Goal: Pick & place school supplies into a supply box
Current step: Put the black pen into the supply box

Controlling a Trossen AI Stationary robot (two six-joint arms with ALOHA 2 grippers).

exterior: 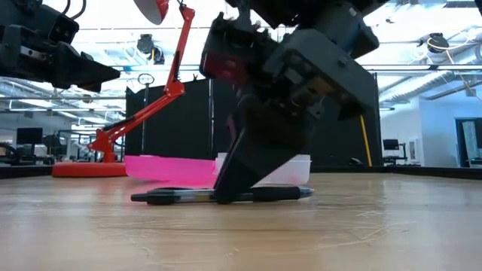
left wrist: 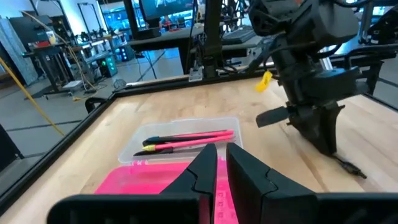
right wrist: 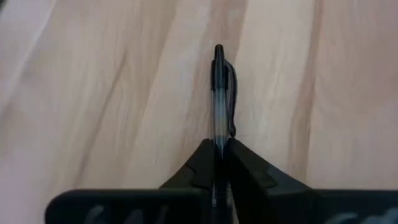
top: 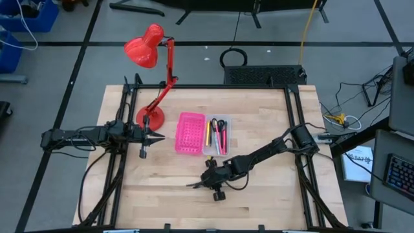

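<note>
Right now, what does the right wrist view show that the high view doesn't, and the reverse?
Only the right wrist view shows the grip: the right tool is closed on a black pen lying flat on the wood. Only the high view shows the layout: the clear supply box with pens and scissors inside, the pink tray beside it, the red lamp, and the left tool waiting near the lamp base. Both show the right tool down on the table.

The wooden table (top: 259, 110) carries a red desk lamp (top: 150, 118), a pink perforated tray (top: 189, 133), the clear supply box (top: 217, 136) just beside it, and a black pen (exterior: 218, 195).
</note>
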